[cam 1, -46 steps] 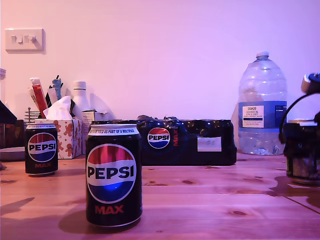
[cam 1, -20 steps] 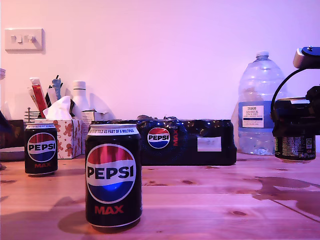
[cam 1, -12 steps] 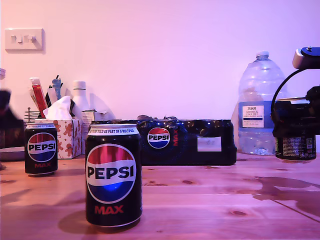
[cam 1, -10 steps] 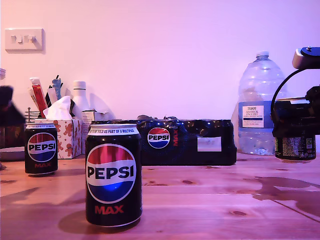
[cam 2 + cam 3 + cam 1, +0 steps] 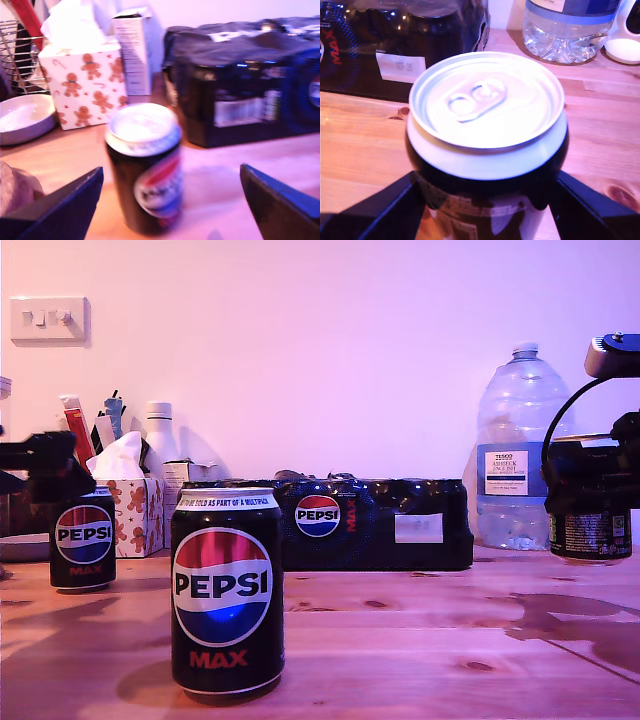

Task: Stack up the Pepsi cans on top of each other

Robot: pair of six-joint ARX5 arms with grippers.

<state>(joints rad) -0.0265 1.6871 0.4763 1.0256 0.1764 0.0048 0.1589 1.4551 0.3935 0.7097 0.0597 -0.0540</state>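
While the nearest Pepsi can [image 5: 227, 590] stands upright by the table's [image 5: 420, 640] front edge, my first gripper [image 5: 45, 465] hovers with jaws spread just above a second Pepsi can [image 5: 83, 540] standing farther back toward the exterior view's left. My second gripper [image 5: 590, 485] pinches the third Pepsi can [image 5: 590, 532] clear of the table at the exterior view's right. Behind them sit the multipack [image 5: 375, 523], tissue box [image 5: 135, 510] and water bottle [image 5: 522, 450].
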